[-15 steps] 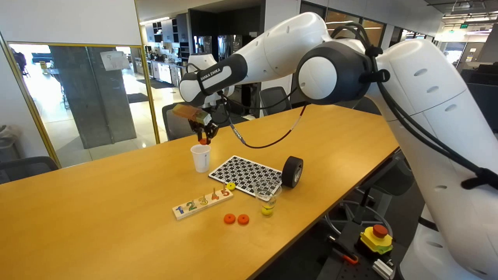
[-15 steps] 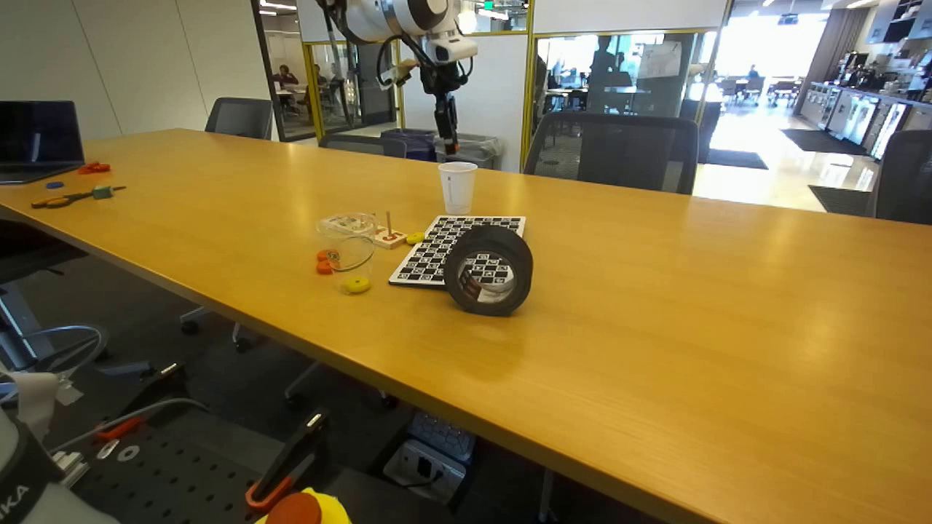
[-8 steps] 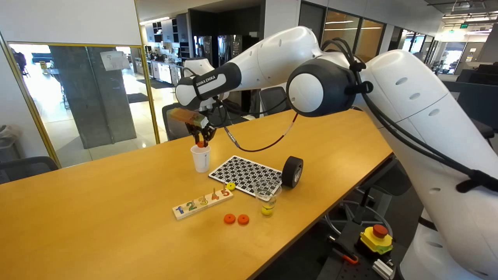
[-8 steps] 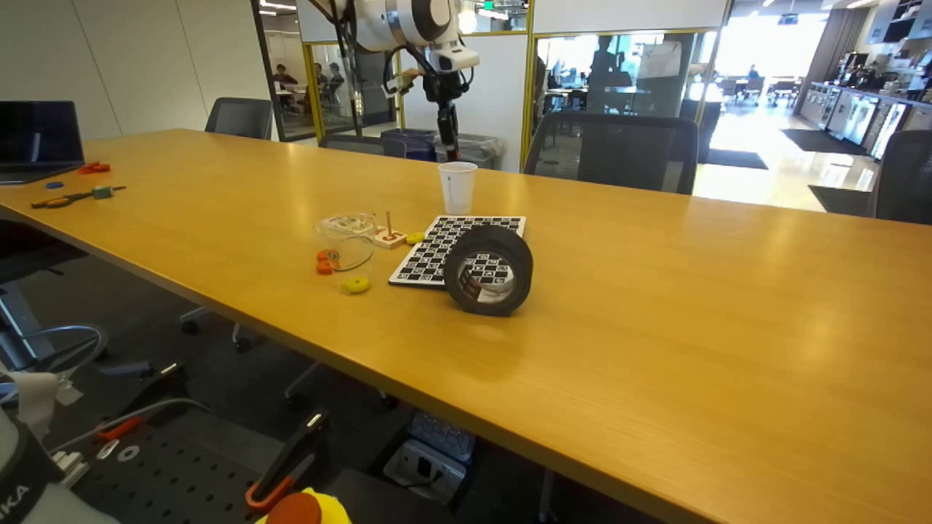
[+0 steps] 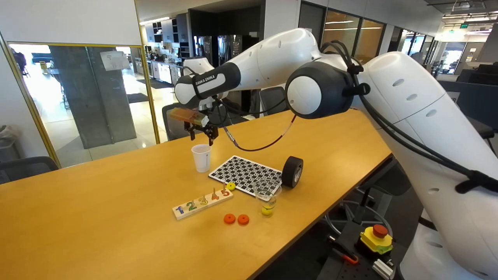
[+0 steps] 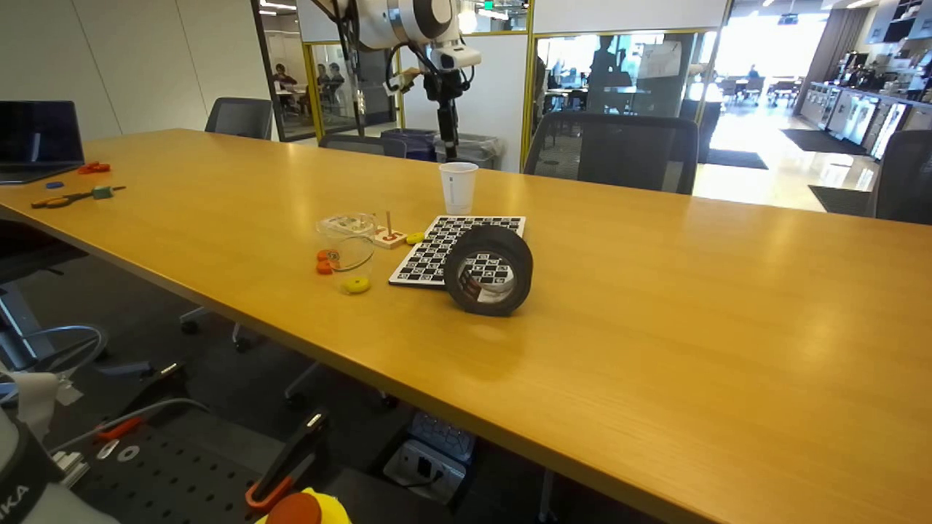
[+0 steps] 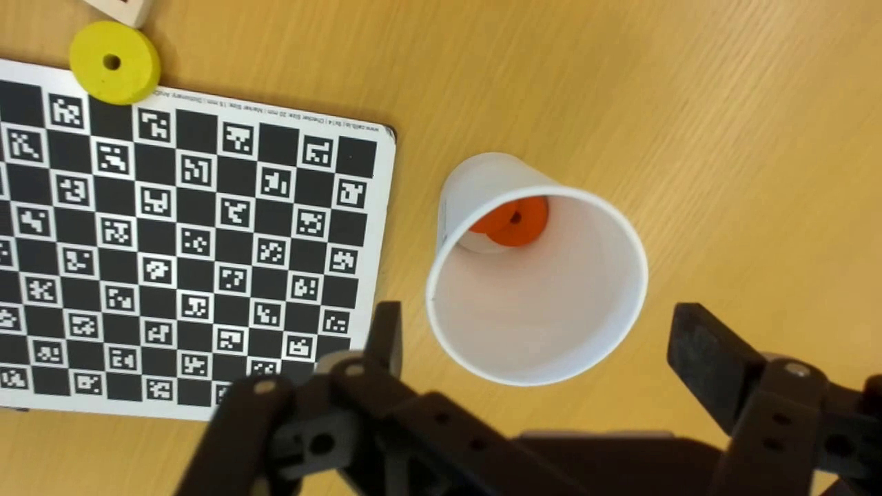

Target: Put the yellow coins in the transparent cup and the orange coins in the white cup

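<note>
Spread wide since the earlier frame, our black claw [image 5: 201, 140] hangs over one tapered white cup [image 7: 551, 320], mid-frame; we count two round red-orange discs [image 7: 530, 224] inside.

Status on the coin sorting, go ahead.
Gripper open above white cup, nothing held. Orange coins inside it; two more orange coins on table. Possible obstacle: black tape roll near transparent cup.

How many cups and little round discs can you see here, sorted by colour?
Plain white tapered cup: 1
Clear see-through cup: 1
Flat round yellow discs: 2
Flat round orange discs: 4, counting 2 seen inside the white cup
Total in view: 8
</note>
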Motion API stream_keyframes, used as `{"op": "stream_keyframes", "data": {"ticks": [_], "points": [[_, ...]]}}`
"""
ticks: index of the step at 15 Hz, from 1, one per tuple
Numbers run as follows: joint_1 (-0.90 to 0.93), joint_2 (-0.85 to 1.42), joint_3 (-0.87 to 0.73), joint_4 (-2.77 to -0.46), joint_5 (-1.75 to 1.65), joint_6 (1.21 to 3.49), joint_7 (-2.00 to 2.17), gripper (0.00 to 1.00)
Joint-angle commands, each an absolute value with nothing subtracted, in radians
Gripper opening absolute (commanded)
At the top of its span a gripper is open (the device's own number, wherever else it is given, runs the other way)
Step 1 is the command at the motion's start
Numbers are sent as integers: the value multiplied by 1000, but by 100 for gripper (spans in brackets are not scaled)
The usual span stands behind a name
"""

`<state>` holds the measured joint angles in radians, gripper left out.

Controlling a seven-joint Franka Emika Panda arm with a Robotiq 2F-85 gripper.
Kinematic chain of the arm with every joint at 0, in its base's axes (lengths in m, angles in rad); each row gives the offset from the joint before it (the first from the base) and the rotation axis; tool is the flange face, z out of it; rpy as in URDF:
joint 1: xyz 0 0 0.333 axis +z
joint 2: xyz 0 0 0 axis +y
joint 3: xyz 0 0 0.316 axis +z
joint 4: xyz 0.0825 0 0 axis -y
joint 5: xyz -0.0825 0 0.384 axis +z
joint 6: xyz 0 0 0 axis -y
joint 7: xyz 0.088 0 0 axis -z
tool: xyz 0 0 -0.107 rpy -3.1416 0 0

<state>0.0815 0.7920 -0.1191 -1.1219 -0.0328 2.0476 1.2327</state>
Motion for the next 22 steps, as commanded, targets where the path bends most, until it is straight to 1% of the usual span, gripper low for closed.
{"op": "stream_keyframes", "data": {"ticks": [1,8,12,15,22], "points": [[92,711,-120,-1217,-22,2047,1267,100],[108,497,-123,-1542,-24,2081,1386,100],[95,416,-110,-1721,-14,2131,1415,100],[87,408,-110,-1815,-15,2205,1413,100],[71,443,-112,-1953,-4,2377,1391,100]]}}
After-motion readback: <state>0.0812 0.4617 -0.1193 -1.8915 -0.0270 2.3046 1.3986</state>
